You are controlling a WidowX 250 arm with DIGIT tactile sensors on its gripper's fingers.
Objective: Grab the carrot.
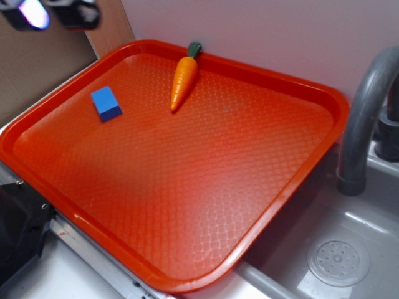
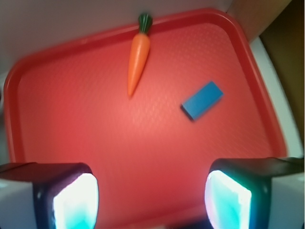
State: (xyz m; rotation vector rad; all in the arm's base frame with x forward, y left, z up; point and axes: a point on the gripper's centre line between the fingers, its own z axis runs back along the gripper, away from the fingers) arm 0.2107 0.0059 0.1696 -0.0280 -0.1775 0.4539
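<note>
- In the wrist view the gripper (image 2: 151, 198) stands spread wide, with one finger (image 2: 71, 200) at the lower left of the frame and the other at the lower right, and only bare tray between them; it holds nothing.
- In the exterior view the gripper (image 1: 53, 12) shows only as a blurred dark shape at the upper left corner, off the tray's edge; how high it hangs there is hard to judge.
- The block (image 2: 202, 100), blue, lies above the right finger in the wrist view, flat on the tray and well apart from both fingers.
- The carrot (image 2: 137, 59) lies farther still, in the upper middle of the wrist view, well clear of the fingers. Its green stub touches or nearly touches the far rim, and its tip points down into the tray.
- In the exterior view the carrot (image 1: 184, 80) sits at the upper middle, right of the block (image 1: 106, 103).
- The tray (image 1: 187, 205) is red and textured.
- A grey sink (image 1: 349, 249) with a curved tap (image 1: 365, 112) lies at the right.
</note>
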